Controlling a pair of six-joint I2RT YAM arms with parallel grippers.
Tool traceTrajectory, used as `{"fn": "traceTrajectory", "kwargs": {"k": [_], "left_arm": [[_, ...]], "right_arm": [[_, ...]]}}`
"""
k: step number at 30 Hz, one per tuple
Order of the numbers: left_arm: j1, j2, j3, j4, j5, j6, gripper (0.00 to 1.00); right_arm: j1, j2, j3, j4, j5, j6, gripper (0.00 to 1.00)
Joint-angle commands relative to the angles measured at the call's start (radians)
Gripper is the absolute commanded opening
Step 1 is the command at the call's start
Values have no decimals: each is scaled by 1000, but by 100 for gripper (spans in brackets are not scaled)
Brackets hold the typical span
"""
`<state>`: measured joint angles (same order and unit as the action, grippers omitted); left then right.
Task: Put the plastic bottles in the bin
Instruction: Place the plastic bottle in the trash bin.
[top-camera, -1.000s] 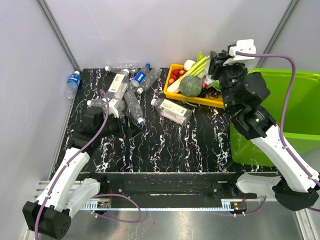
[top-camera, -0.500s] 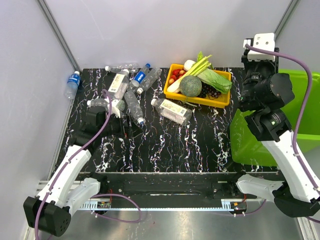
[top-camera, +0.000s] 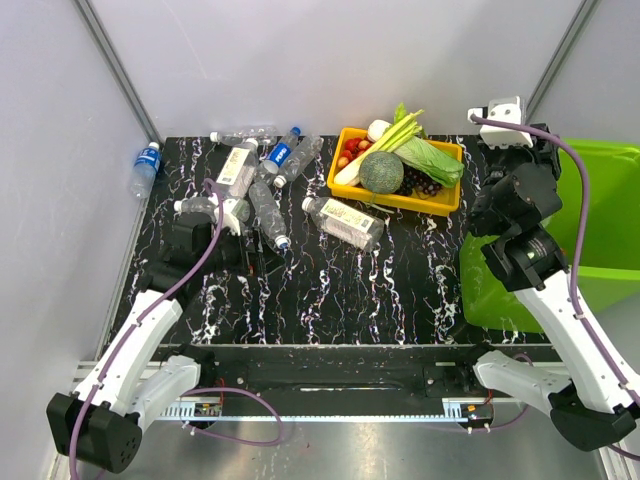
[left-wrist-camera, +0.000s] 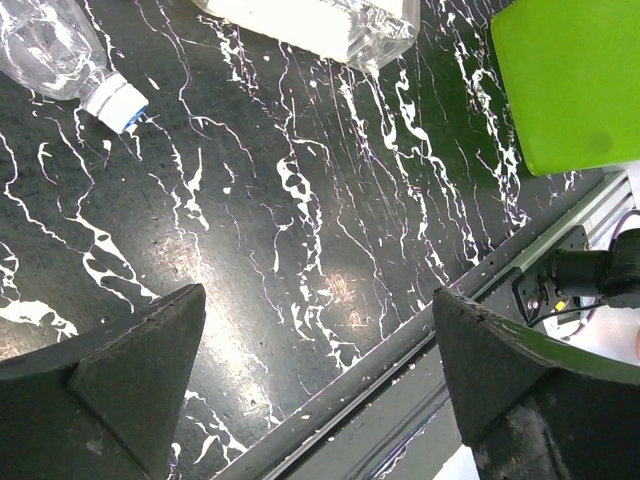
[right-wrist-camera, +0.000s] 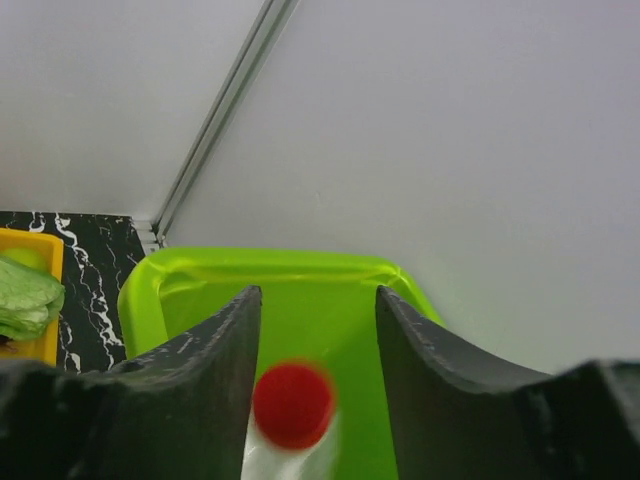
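Red-capped bottle (right-wrist-camera: 292, 405) blurred in right claw (right-wrist-camera: 318, 300) (wrist view only, grip unclear), left claw (left-wrist-camera: 318, 300) released

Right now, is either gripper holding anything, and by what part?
Left gripper: nothing. A blurred red-capped bottle sits within the right gripper, above the bin; gripped or not, cannot tell.

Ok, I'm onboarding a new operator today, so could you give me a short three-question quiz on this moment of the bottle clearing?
1. True or false: the left gripper is clamped on something.
2. What does the right gripper hang over? A) the yellow tray B) the bin C) the tabletop
3. Fill in: the bottle between the right gripper's fingers has a ___ cap.
Key: 1 false, its fingers stand wide apart with nothing between them; 2 B; 3 red.
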<state>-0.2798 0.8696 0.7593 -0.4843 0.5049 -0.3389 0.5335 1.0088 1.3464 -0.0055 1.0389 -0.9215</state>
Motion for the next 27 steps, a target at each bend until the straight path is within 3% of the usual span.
{"fn": "traceTrajectory", "kwargs": {"k": [1,4,8,13,22,27], "left_arm": [[-4,-12,38,10,-45,14,99],[-2,-14,55,-23,-91,18,99],[-4,-58,51,-27,-126,14,99],[-4,-84,81,-92,-222,38,99],[-4,-199,52,-100,-336,40,99],[-4,-205,32,-100,-342,9,99]], "right_arm": [[-9,-29,33,-34,20,35,58],[-7,-24,77,-105,0,81,63],[-9,7,183,-307,-72,266,68],[-7,40,281,-505,-284,527,69],[5,115,333,-545,-726,765,73],[51,163,283,-472,-862,857,74]]}}
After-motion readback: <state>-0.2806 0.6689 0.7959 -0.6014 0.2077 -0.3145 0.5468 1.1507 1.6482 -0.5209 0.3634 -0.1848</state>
